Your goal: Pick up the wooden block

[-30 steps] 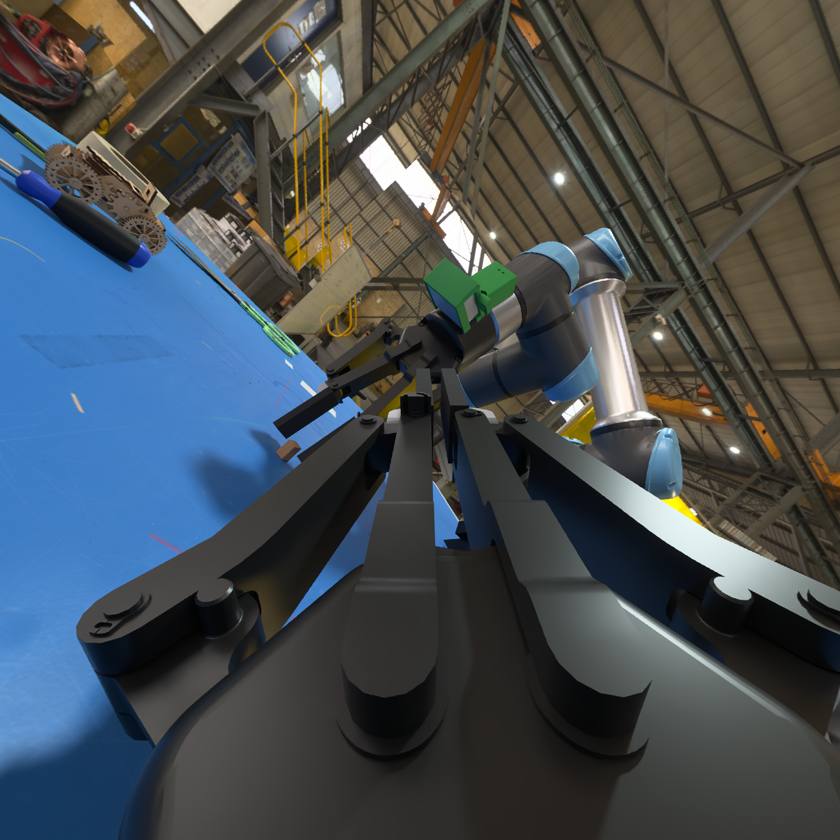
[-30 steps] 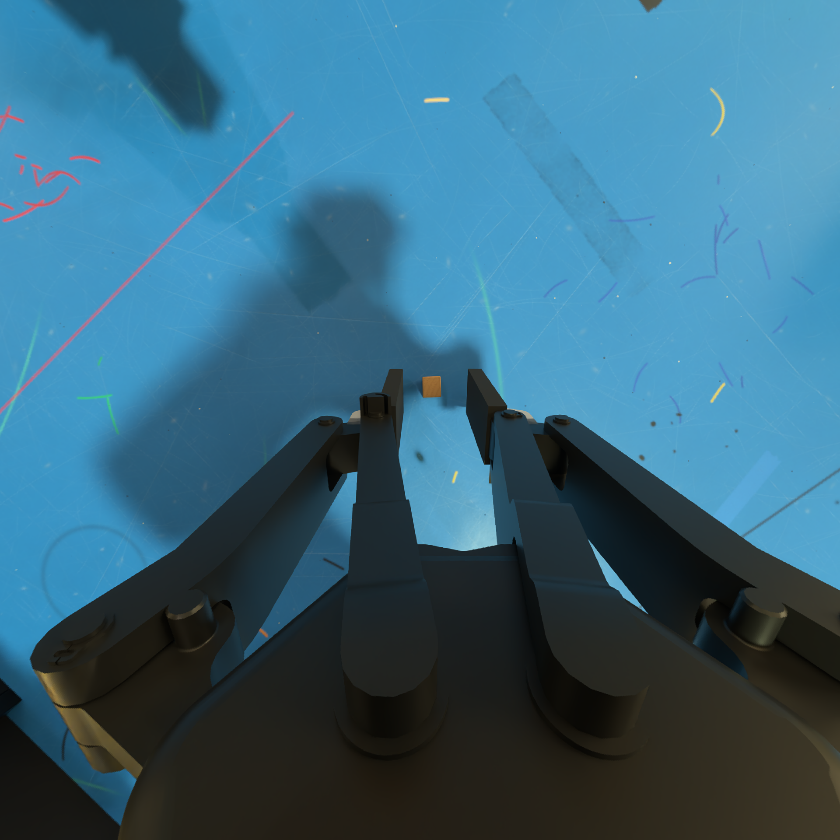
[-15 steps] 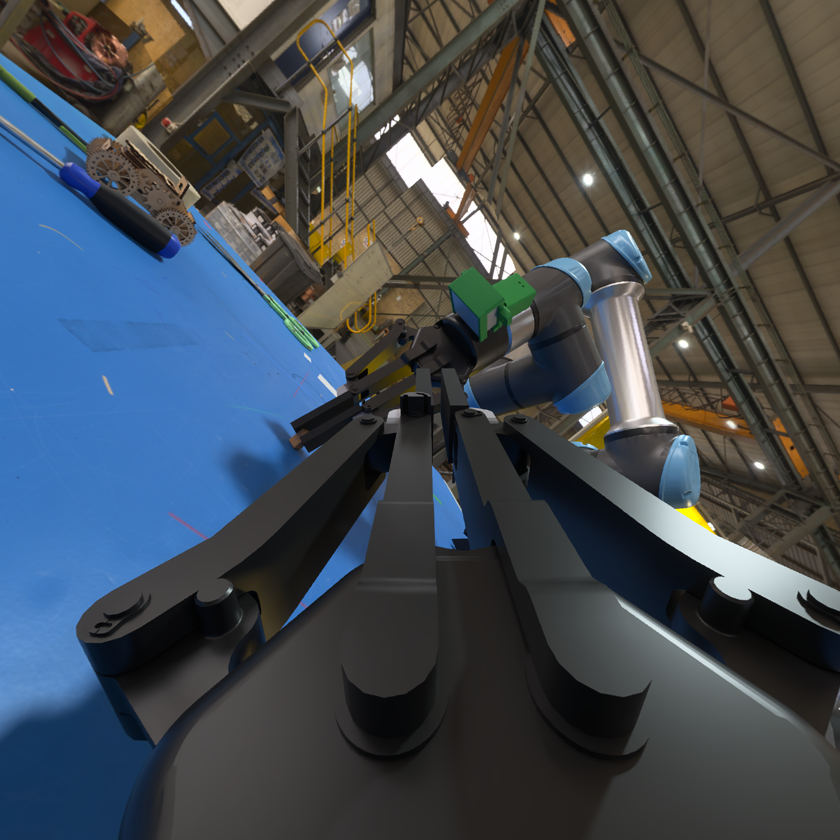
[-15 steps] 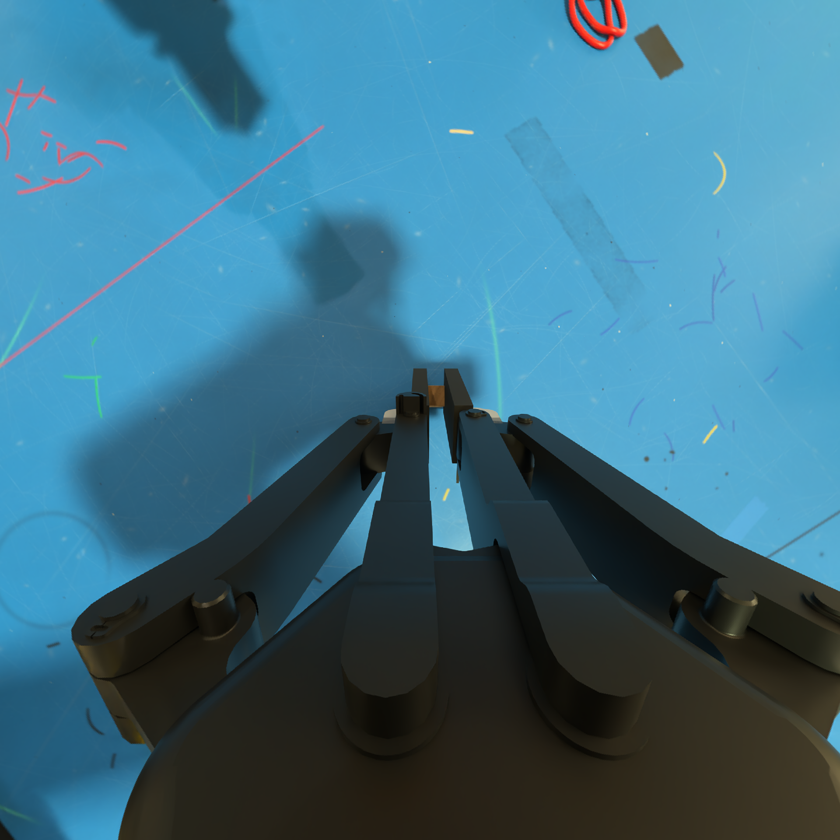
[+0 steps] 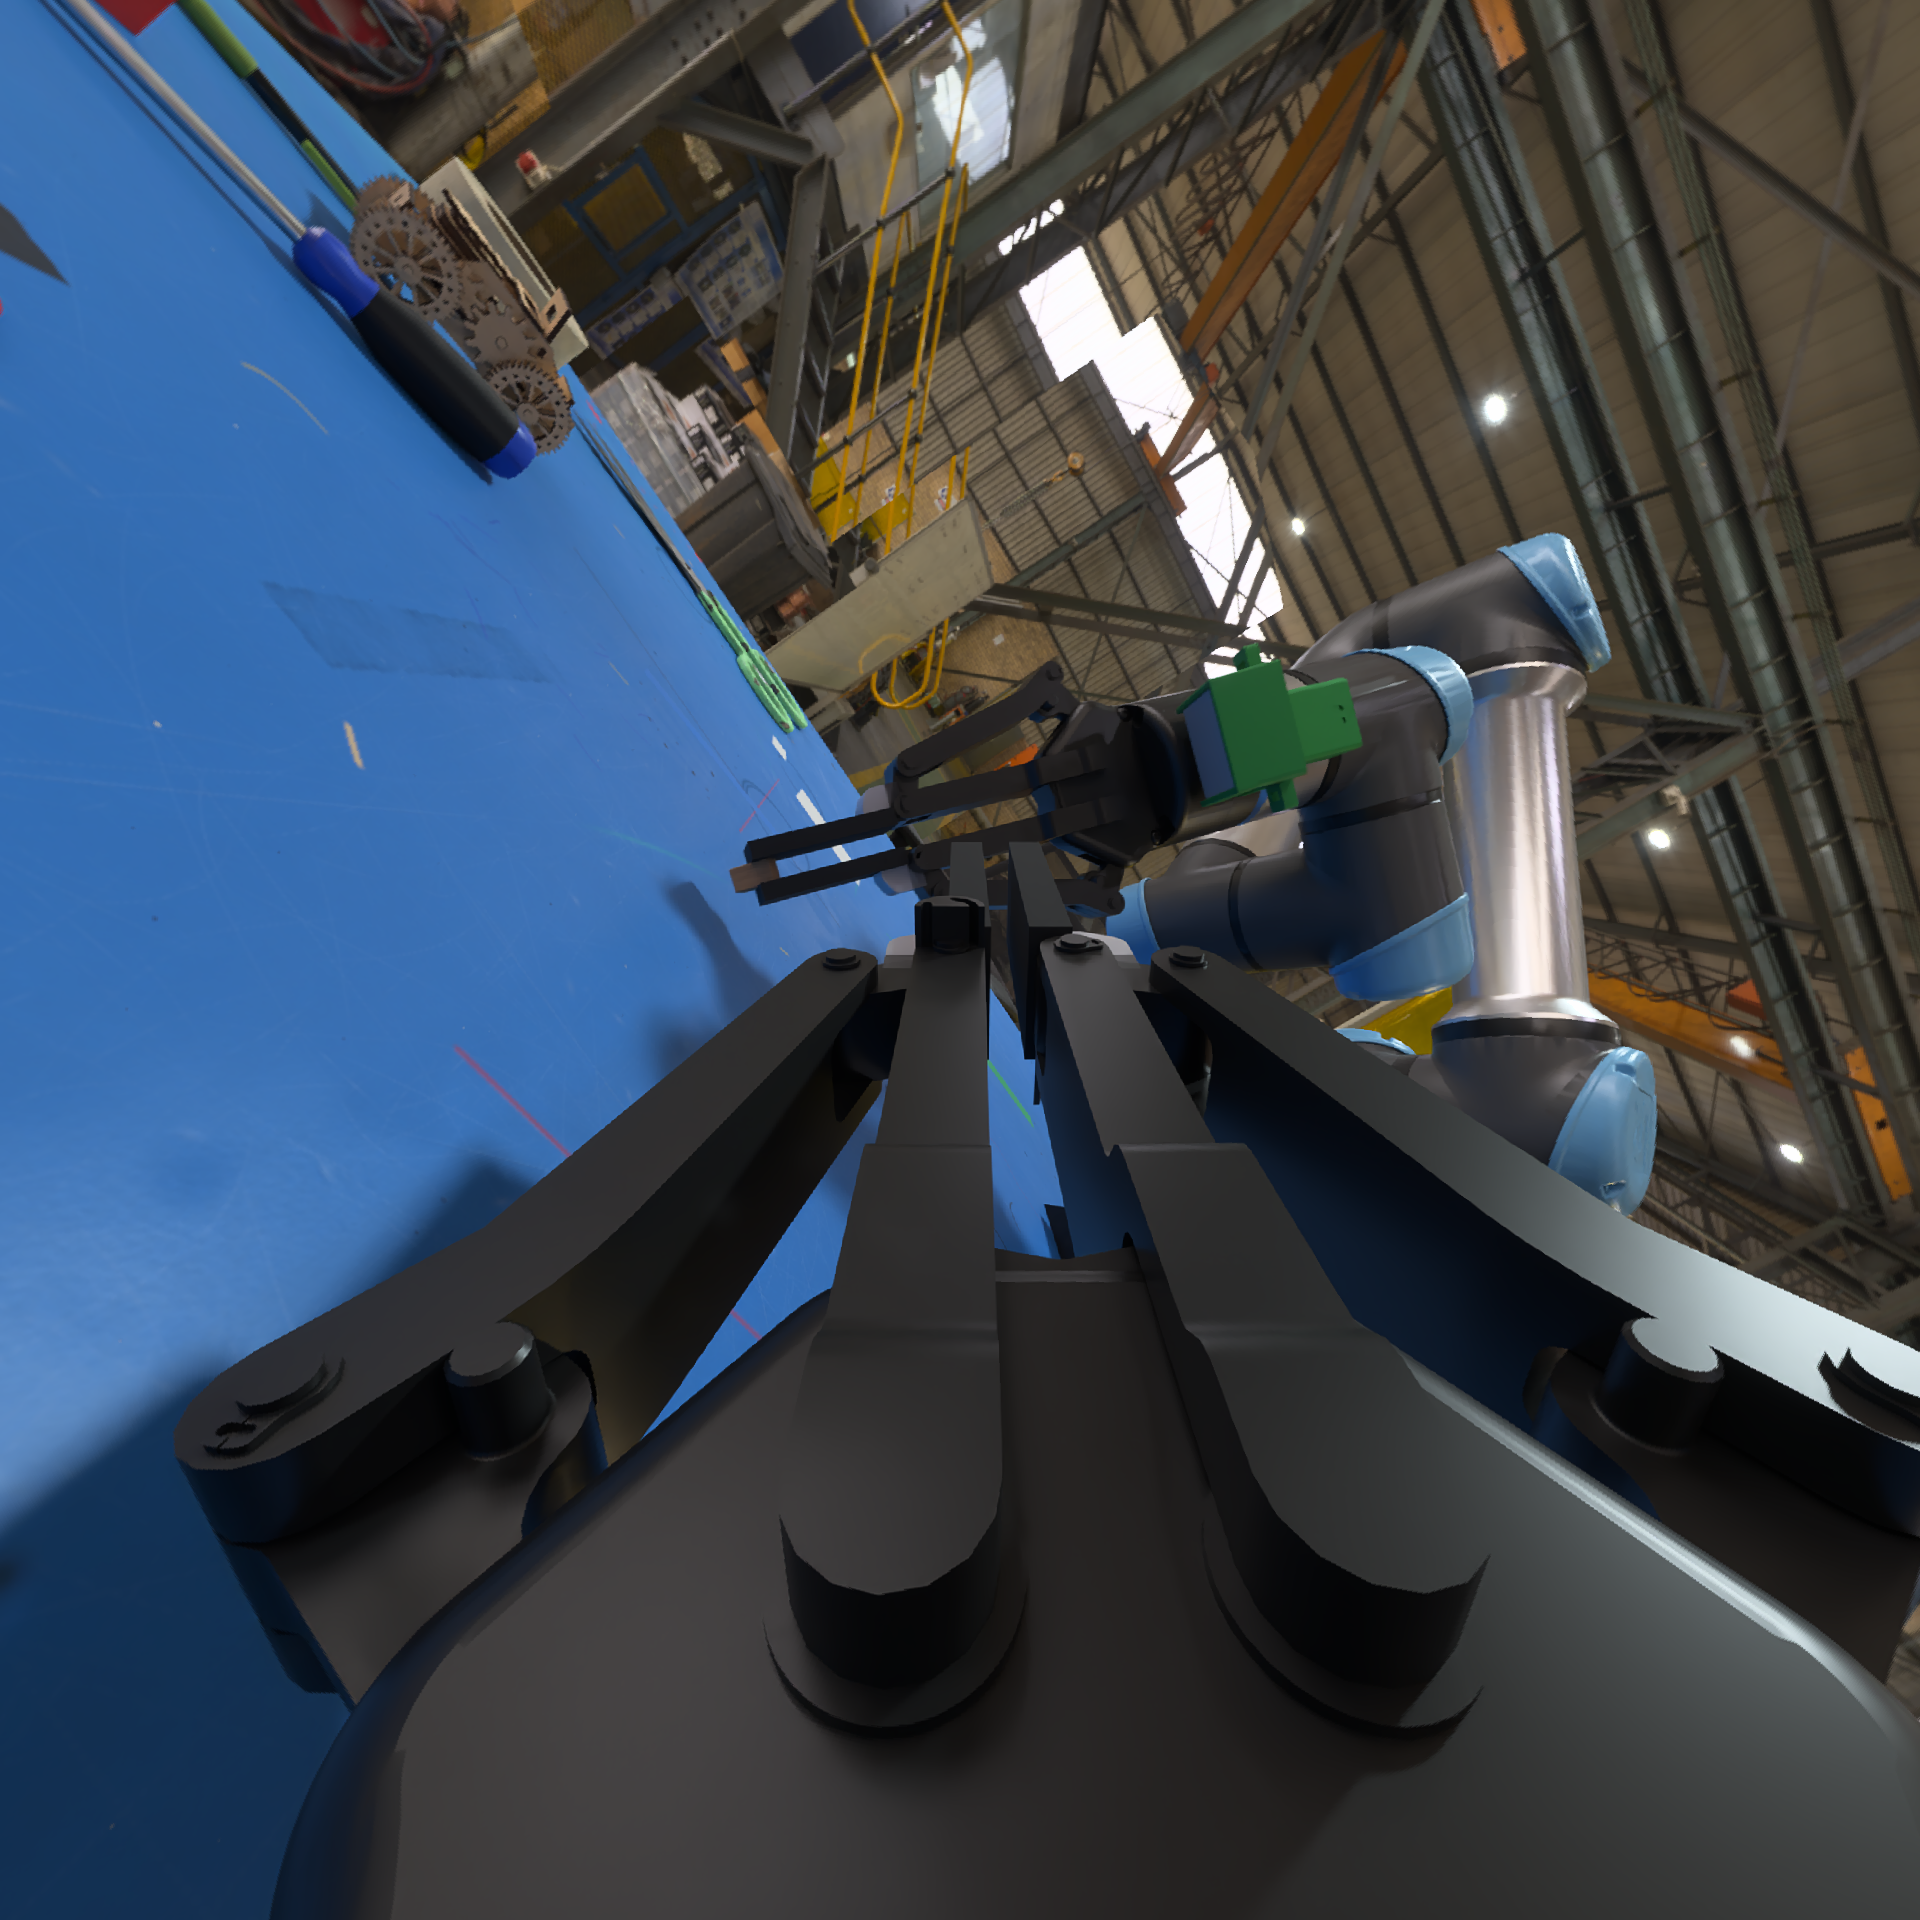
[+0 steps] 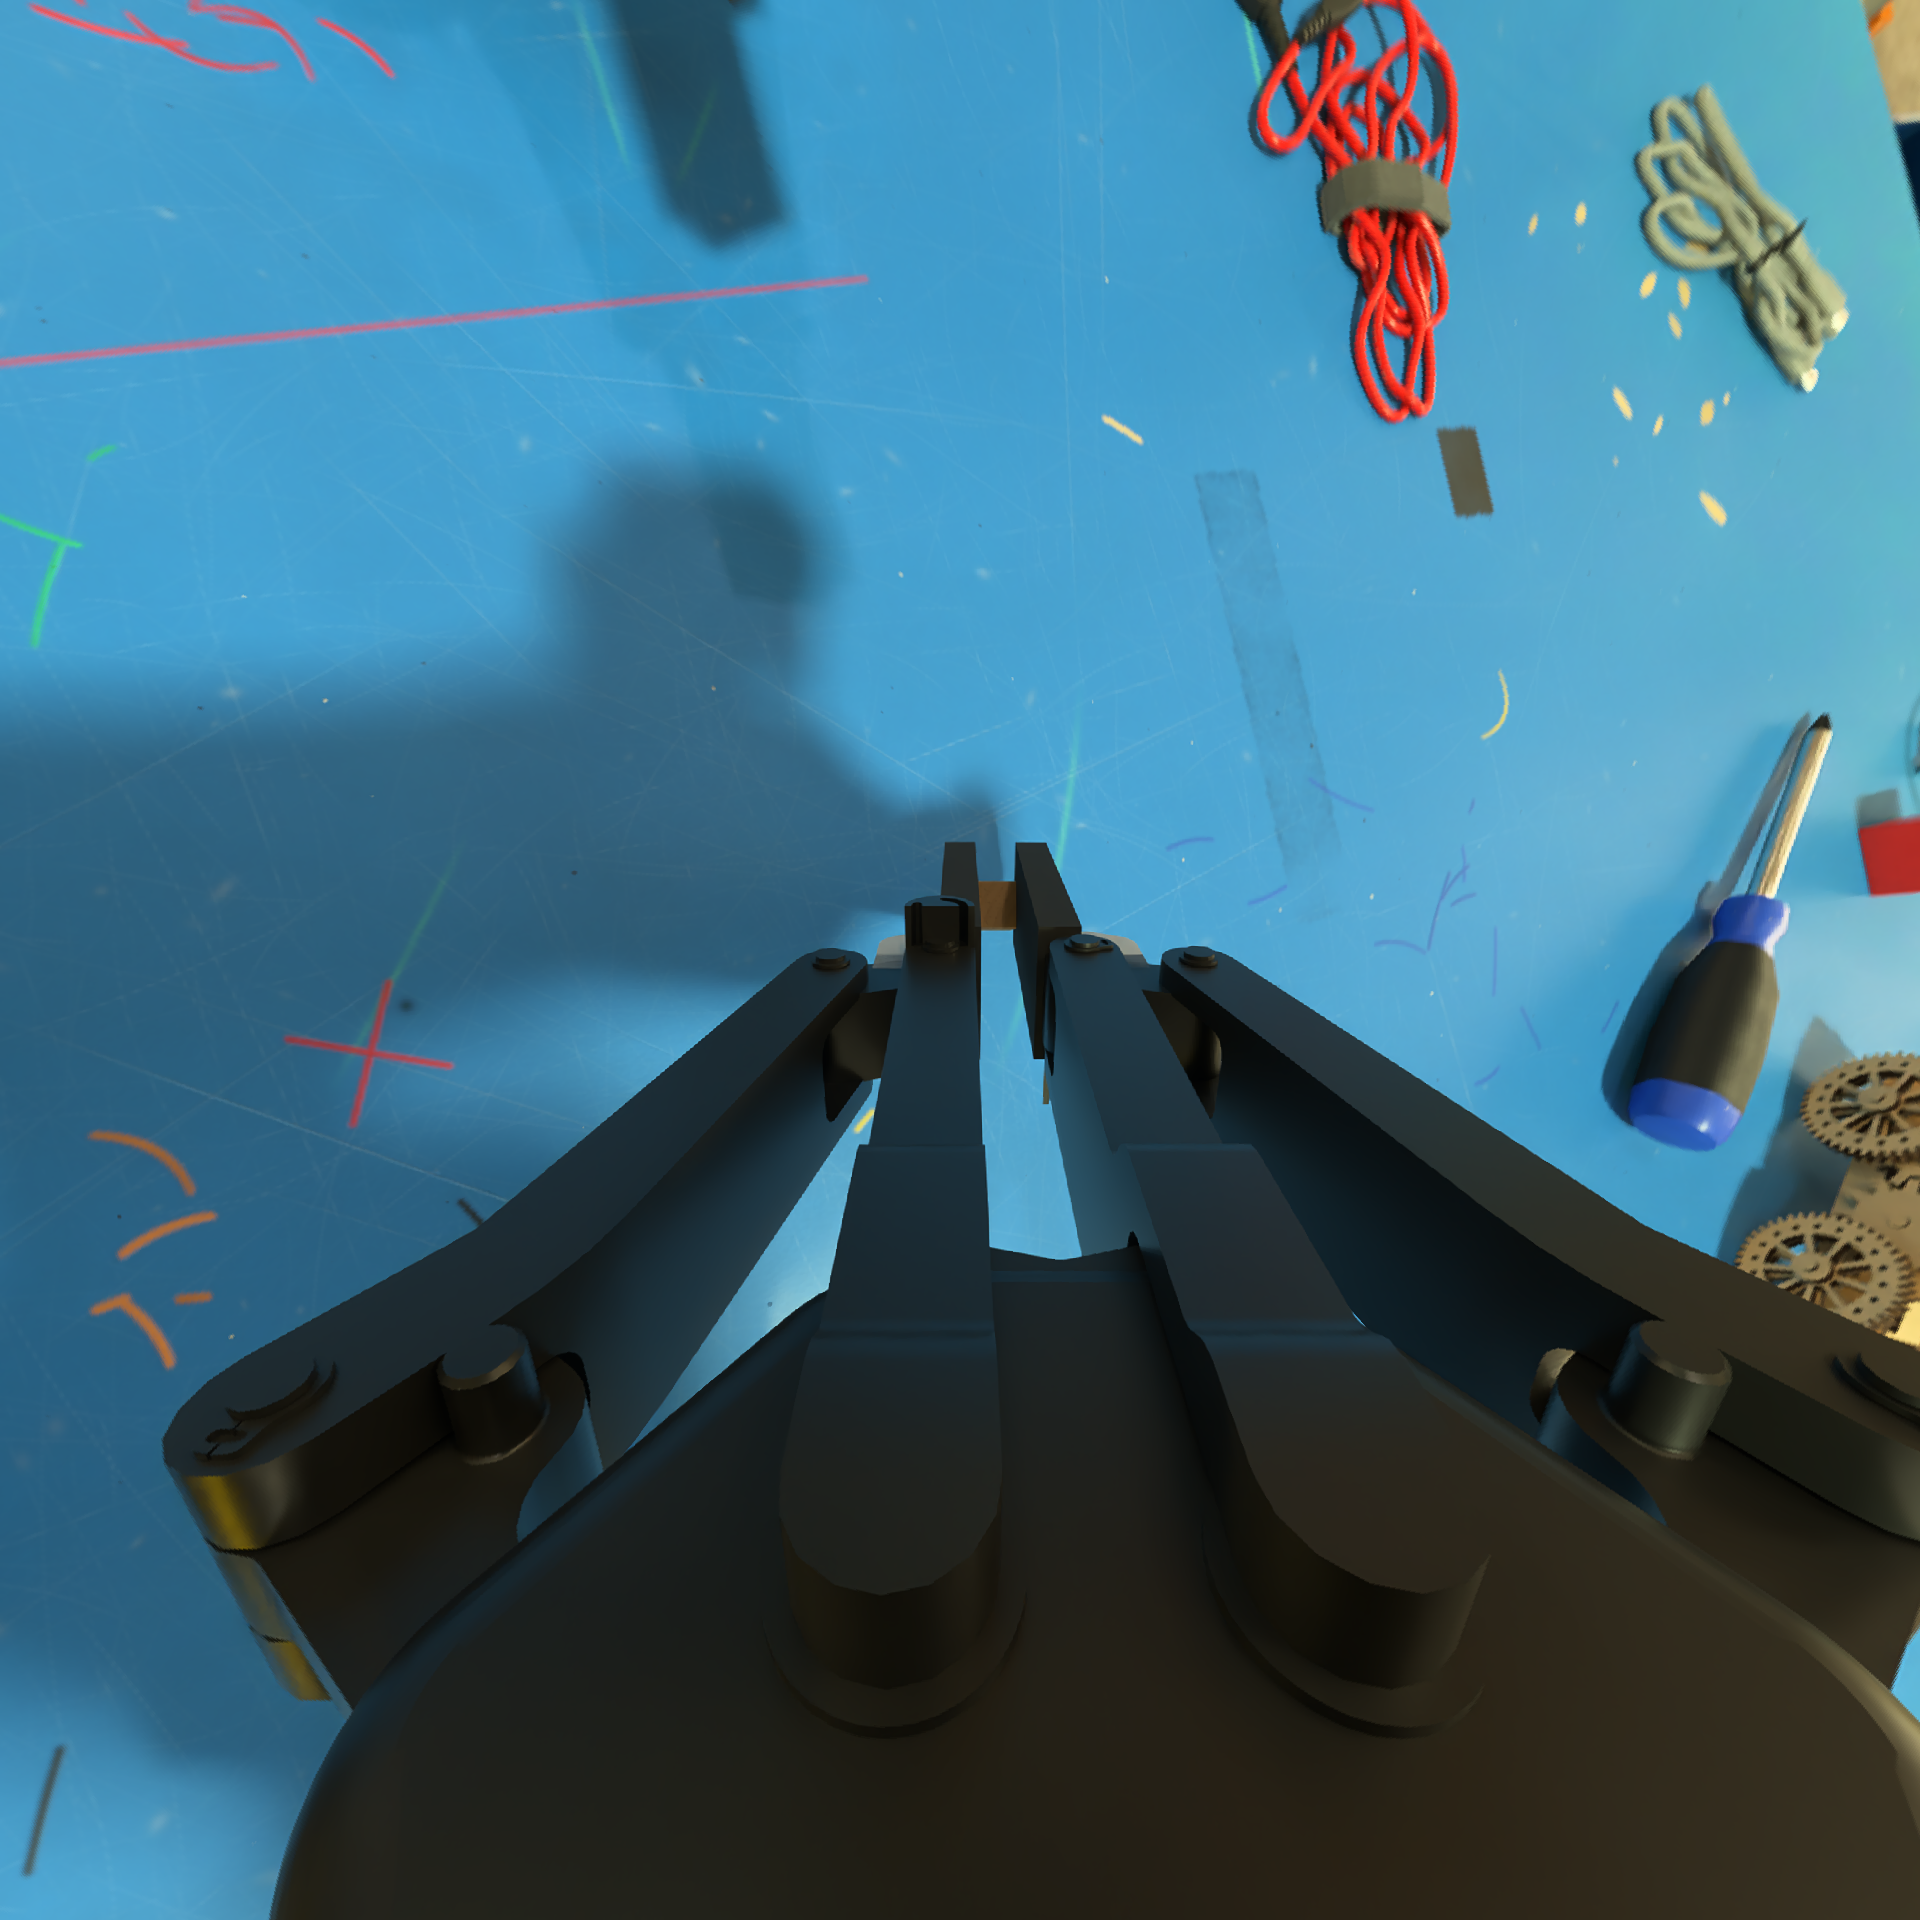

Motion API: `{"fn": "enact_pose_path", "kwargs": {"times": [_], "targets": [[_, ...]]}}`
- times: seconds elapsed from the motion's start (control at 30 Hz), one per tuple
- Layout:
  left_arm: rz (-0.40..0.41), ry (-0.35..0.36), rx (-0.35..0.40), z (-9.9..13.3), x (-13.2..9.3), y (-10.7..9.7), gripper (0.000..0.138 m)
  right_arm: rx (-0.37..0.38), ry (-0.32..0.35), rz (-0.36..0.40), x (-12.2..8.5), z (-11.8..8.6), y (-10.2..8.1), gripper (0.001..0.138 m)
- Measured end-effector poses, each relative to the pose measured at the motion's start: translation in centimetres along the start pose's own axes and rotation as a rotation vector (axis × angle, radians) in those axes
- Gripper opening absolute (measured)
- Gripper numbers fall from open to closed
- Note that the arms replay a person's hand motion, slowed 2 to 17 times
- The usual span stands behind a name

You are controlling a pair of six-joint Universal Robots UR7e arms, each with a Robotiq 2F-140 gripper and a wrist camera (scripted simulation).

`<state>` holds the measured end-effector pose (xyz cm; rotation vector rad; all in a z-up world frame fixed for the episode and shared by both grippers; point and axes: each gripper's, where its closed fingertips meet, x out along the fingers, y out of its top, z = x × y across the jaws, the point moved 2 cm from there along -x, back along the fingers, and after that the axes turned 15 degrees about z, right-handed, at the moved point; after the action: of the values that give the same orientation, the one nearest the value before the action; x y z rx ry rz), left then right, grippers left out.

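Observation:
The wooden block (image 6: 995, 902) is a small tan cube, pinched between the fingertips of my right gripper (image 6: 995, 871). That gripper is shut on it and holds it above the blue table (image 6: 520, 623). In the left wrist view the right gripper (image 5: 756, 879) shows farther off with the block (image 5: 744, 879) at its tips, clear of the table (image 5: 260, 831). My left gripper (image 5: 995, 871) is shut and empty, tilted low over the table beside the right arm (image 5: 1517, 831).
A blue-and-black screwdriver (image 6: 1714, 997) lies to the right, also in the left wrist view (image 5: 426, 353). Wooden gears (image 6: 1860, 1174) sit by it. A red cable bundle (image 6: 1382, 208) and a grey cable bundle (image 6: 1735, 239) lie at the far right. A red object (image 6: 1891, 857) is at the right edge.
My right gripper closed on the block and lifted it off the table; more of the table now shows beneath it. The left gripper stayed shut while its view shifted.

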<state>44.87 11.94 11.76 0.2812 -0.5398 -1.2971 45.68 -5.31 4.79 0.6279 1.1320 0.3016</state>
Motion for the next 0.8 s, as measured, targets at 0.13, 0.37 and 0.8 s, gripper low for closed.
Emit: {"fn": "enact_pose_path", "kwargs": {"times": [0.13,0.37,0.8], "targets": [[-0.007,0.016,-0.028,-0.3,-0.1,-0.2,0.007,-0.047,0.002,0.037,-0.6,0.2,0.9,0.010],[-0.012,0.027,-0.069,-0.7,-0.1,-0.4,0.007,-0.142,0.016,0.094,-1.4,-0.1,2.6,0.010],[-0.021,0.034,-0.112,-0.9,0.0,-0.8,0.007,-0.162,0.080,0.181,-1.9,-1.2,6.3,0.010]]}}
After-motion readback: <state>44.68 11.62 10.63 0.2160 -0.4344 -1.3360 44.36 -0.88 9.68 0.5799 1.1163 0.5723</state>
